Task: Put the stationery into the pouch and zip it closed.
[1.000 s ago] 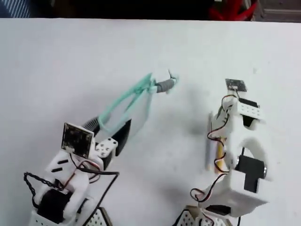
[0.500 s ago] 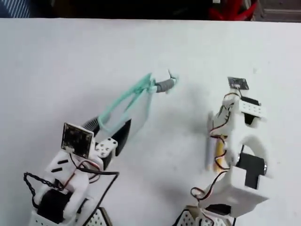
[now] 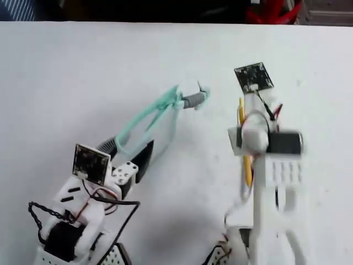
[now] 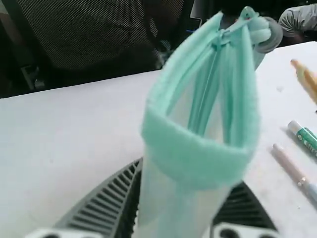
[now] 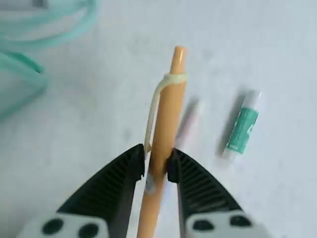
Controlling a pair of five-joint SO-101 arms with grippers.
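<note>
Orange pen (image 5: 166,114) is pinched between the fingers of the right gripper (image 5: 157,153), which grips it low on the barrel with the clip end pointing away from the wrist. A second ago this arm is folded low over the table (image 3: 66,61) with the pen lying under it. Now the arm is raised and stretched forward, and the pen appears to ride clear of the surface, so the pick looks done. Just past it on the table lie a pink pen (image 5: 187,121) and a green stick (image 5: 241,126), side by side and apart, both yet to be collected. On the other side the left gripper (image 4: 181,198) clasps the near end of the pouch (image 4: 198,148) exactly as it did a second ago, holding the mouth wide open. The pouch has not shifted, and it runs away from that gripper to the zip pull (image 3: 194,100) at its far end, well apart from the lifted pen. I judge the next step to be carrying the pen across to that open mouth
</note>
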